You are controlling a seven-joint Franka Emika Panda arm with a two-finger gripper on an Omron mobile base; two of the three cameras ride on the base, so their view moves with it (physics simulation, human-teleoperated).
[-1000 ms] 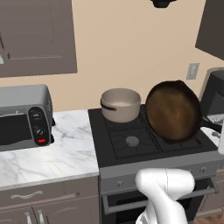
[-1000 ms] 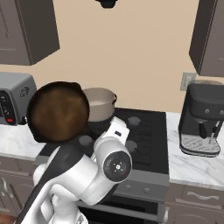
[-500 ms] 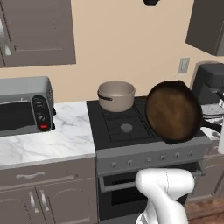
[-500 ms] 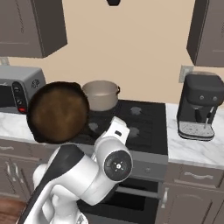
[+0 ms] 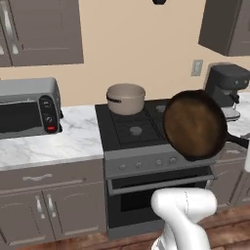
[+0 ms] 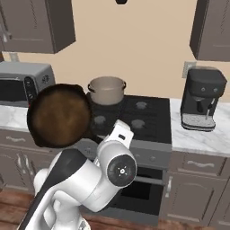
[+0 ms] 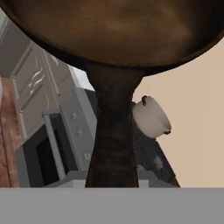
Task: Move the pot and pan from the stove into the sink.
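The pan (image 5: pixel 194 125) hangs tilted on edge in the air in front of the stove (image 5: pixel 132 132), its rusty-brown inside facing the base cameras. In the right base view the pan (image 6: pixel 59 115) is left of the arm. In the hand view its long dark handle (image 7: pixel 113 144) runs straight down to the hand, so my gripper is shut on it, with the fingertips hidden. The beige pot (image 5: pixel 126 97) stands on the stove's back left burner, also seen as pot (image 6: pixel 107 89) and pot (image 7: pixel 151 117). The sink is out of view.
A toaster oven (image 5: pixel 27 107) sits on the marble counter (image 5: pixel 68 141) left of the stove. A black coffee machine (image 6: pixel 203 99) stands on the counter to the right. Grey cabinets hang above on both sides. The oven door and wood floor lie below.
The whole picture has shifted: the base has backed away from the stove, so more of the oven front and floor shows. The pan stays held in the same place relative to the arm.
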